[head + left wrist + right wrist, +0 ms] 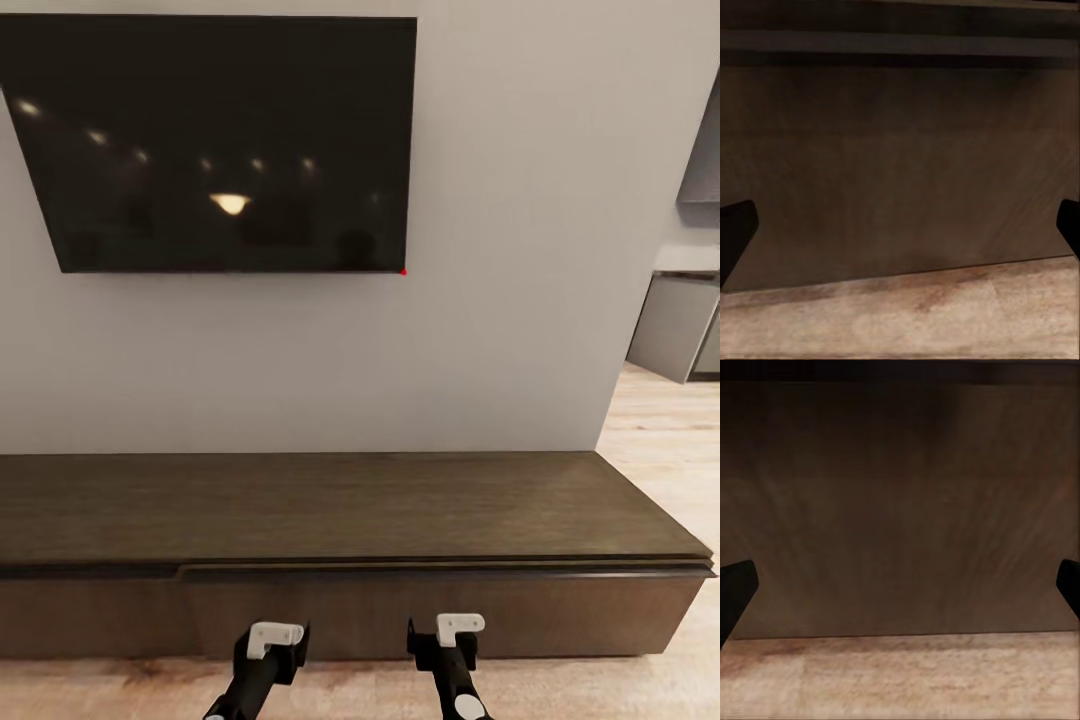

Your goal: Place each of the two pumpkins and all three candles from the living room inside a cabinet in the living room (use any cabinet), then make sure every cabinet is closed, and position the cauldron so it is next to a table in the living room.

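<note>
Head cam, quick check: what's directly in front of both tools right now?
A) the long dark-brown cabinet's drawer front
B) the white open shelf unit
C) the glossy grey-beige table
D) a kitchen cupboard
A: the left tool and right tool both face the drawer front of the long dark-brown cabinet below the wall-mounted TV; both wrist views show dark wood panel between wide-apart fingertips.

The head view looks forward and down, square on to the wall, taking in the television [215, 140], the cabinet [350, 505] and the floor [650, 440]; both wrist views sit low and close, facing the cabinet's front [900, 165] [900, 510] above floorboards; all three share that front.
</note>
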You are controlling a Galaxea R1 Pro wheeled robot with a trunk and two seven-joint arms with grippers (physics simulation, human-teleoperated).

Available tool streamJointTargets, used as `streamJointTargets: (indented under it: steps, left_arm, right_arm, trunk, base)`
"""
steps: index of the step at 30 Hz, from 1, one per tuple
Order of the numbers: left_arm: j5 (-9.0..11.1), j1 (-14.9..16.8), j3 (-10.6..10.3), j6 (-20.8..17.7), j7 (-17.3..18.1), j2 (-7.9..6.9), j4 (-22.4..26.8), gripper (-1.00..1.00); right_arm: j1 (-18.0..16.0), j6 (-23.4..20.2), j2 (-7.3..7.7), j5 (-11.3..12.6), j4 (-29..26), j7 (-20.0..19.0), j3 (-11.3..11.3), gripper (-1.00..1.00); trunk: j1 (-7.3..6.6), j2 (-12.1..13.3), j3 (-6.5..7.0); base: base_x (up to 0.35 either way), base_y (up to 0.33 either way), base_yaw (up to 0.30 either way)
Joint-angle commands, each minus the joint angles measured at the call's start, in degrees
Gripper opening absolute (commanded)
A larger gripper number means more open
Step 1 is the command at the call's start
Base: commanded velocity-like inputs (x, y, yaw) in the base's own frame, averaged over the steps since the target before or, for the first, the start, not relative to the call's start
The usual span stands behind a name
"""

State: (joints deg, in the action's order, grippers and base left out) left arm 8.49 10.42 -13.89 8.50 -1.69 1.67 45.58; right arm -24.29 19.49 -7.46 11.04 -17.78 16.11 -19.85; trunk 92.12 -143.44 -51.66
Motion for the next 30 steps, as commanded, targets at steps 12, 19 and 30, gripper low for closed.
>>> streamJointTargets:
  steps: [12, 19, 30]
  left_arm:
    - [0.6, 0.0, 0.2, -10.0, -0.2, 0.0, -0.8, 1.0]
    - [0.7, 0.0, 0.3, -11.0, 0.0, -0.08, -1.5, 1.0]
    - [0.8, 0.0, 0.2, -10.6, -0.2, -0.09, -1.6, 1.0]
  right_arm:
    - [0.4, -0.5, -0.43, 0.6, 0.3, 0.4, -0.6, 1.0]
    - [1.2, -0.6, -0.61, 0.7, 0.3, 0.5, -0.4, 1.0]
    - [1.4, -1.4, -0.52, 0.7, 0.4, 0.5, -0.2, 1.0]
  trunk:
    - [-0.01, 0.0, -0.06]
    - [-0.01, 0.0, -0.06]
    - [-0.01, 0.0, -0.06]
  base:
    - [0.0, 0.0, 0.0]
    - [-0.009, 0.001, 0.0]
    - [-0.181, 0.071, 0.0]
